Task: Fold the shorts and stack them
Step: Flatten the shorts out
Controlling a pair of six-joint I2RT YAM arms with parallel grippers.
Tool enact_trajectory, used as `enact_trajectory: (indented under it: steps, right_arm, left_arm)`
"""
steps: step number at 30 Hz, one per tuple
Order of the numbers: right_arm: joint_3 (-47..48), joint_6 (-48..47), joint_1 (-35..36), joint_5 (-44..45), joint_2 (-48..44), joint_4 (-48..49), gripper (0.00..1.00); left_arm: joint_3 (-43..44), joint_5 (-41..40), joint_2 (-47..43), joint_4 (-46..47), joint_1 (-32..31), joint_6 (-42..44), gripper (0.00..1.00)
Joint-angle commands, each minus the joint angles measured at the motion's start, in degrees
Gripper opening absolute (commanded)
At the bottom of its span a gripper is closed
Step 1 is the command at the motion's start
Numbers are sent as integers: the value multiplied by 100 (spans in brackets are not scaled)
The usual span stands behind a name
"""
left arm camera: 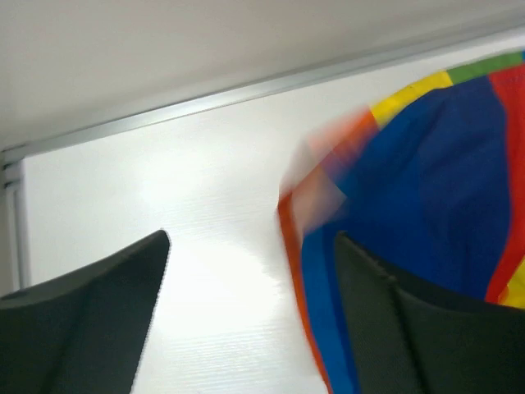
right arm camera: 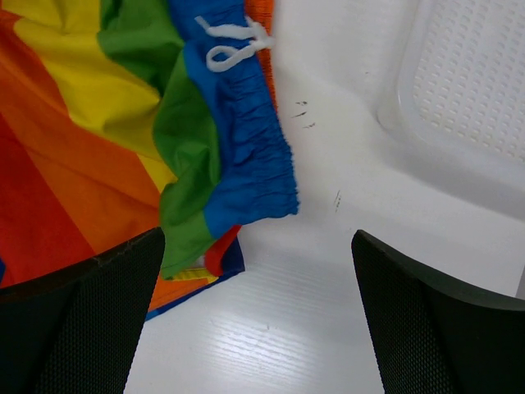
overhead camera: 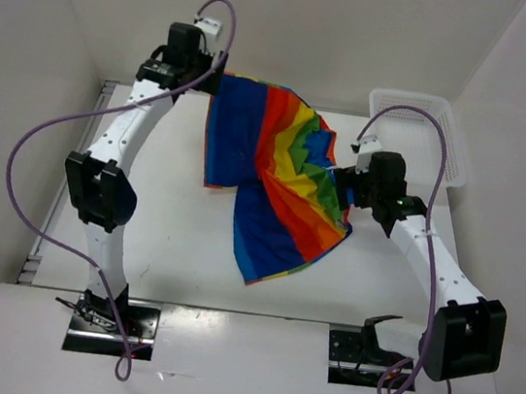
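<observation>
We see the shorts [overhead camera: 276, 174] crumpled on the desk [overhead camera: 168, 243] between the two arms. There is a blue panel on the left, rainbow stripes fan across the middle, and a blue flap with an orange hem reaches toward the arms' bases. The cloth is bunched and creased in the middle, not folded.

The left tool [left arm camera: 250, 246] is at the garment's far left corner. In its wrist view both fingers [left arm camera: 90, 320] stand wide apart with bare desk in the gap. The blue cloth shows just beside and behind the right-hand finger, its orange edge blurred. The tool is released and grasps nothing.

The right tool [right arm camera: 258, 238] sits at the right edge of the shorts, likewise spread and empty. Between its fingers we see mostly white desk, with the gathered blue waistband and a green fold just by the left-hand finger. The white drawstring [right arm camera: 234, 41] lies looped on the waistband, farther from the fingers. The basket [right arm camera: 472, 90] stands at the desk's far right corner — apart from the shorts.
</observation>
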Motion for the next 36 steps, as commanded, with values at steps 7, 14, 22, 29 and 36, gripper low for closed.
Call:
enact_trajectory:
  steps: [7,14,22,29,36]
  right_arm:
    - [55,137,-34,-135,89,27,100]
    - [-51,313,-34,94,142,211,94]
    - [-446,365,-34,243,-34,264,94]
    - [-255,628,-165,357,88,317,92]
    - [36,1270,-517,146,265,317,86]
  left_arm:
    - [-2241,419,-1552,-835,-1534,5,90]
    - [-4869,164,-2117,-873,-3486,5,92]
    - [-5416,23,-1678,-223,-4331,5,100]
    - [-5442,726,-1178,120,-4384,5,100]
    - [-5654,525,-904,455,-4384,5,29]
